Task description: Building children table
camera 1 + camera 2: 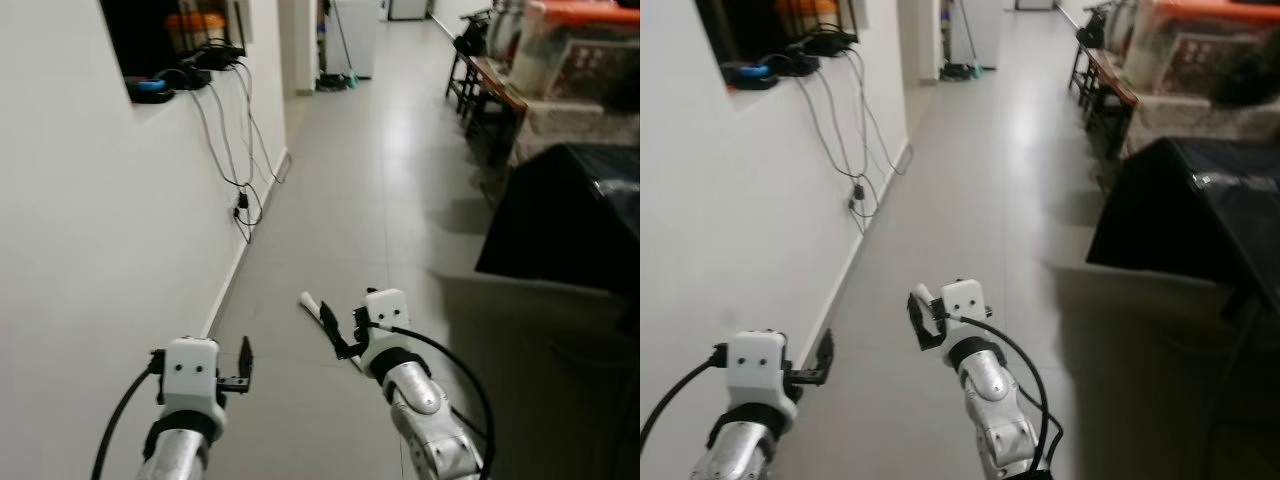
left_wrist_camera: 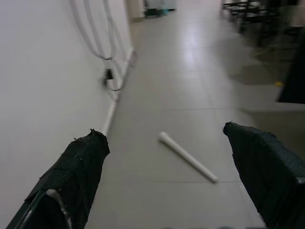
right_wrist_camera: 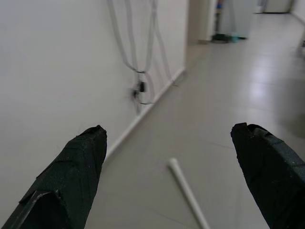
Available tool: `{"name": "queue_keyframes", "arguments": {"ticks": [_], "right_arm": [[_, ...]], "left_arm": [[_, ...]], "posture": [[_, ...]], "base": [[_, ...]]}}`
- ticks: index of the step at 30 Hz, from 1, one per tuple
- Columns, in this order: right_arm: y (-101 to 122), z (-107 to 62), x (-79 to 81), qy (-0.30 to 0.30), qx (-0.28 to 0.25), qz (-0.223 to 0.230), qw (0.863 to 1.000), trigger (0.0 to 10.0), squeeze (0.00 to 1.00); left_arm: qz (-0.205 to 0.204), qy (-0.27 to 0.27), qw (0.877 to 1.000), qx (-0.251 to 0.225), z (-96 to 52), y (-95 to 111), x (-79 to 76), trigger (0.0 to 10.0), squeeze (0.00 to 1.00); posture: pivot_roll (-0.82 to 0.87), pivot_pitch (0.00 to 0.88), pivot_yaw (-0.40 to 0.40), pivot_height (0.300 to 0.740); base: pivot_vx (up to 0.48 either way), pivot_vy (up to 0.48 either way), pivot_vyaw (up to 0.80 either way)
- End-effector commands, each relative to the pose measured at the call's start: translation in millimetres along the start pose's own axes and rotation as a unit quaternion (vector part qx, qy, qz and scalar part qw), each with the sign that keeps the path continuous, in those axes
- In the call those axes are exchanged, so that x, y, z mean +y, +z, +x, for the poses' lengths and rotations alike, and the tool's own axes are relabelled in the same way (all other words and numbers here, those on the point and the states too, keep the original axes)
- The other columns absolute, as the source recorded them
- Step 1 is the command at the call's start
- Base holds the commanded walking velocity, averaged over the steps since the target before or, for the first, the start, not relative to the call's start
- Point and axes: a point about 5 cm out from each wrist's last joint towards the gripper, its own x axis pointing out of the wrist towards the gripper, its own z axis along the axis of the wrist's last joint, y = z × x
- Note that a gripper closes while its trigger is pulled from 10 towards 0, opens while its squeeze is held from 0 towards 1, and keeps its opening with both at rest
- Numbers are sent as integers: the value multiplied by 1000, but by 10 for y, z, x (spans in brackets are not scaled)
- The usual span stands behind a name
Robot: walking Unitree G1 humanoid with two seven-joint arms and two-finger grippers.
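Both of my jaws stand wide apart with nothing between them. The right gripper (image 3: 167, 181) hangs above the floor (image 1: 400, 180), and the white table leg (image 3: 187, 193) lies on the tiles just ahead of it, between the lines of its two fingers (image 3: 71, 171) but well below them, untouched. From the left gripper (image 2: 176, 191) I see the same leg (image 2: 187, 157) lying diagonally on the tiles, ahead and toward my right, also out of contact.

From the head, the leg (image 1: 312, 304) is mostly hidden behind the right gripper (image 1: 335, 335); just its rounded end pokes out. The left gripper (image 1: 243, 365) is held forward near the white wall (image 1: 80, 250).

The head views also show me cables (image 1: 235, 150) running down that wall to a socket, a dark cloth-covered surface (image 1: 570, 215) on my right, and chairs (image 1: 480, 80) farther down the corridor.
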Motion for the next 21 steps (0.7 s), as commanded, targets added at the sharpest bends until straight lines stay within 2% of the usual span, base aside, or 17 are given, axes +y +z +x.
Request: {"name": "queue_keyframes", "arguments": {"ticks": [1, 8, 15, 21], "right_arm": [[1, 4, 15, 0, 2, 3, 1000, 10000, 0], [5, 13, 44, 11, 2, 0, 1000, 10000, 0], [36, 15, 87, 31, -9, -7, 999, 10000, 0], [28, 15, 120, 43, -5, -12, 999, 10000, 0]], "left_arm": [[2, 1, 1000, 18, -14, -71, 17, 10000, 0], [7, 15, 1000, 13, -7, -52, 48, 10000, 0], [18, 45, 999, 3, 10, -14, 136, 10000, 0], [33, 49, 998, -16, 25, 54, 142, 10000, 0]], "posture": [[-18, 0, 20, 740], [-16, 0, 14, 740], [-16, 0, 11, 740], [-11, 0, 7, 740]], "base": [[0, 0, -775], [0, 0, -746], [0, 0, 0], [42, 0, 800]]}}
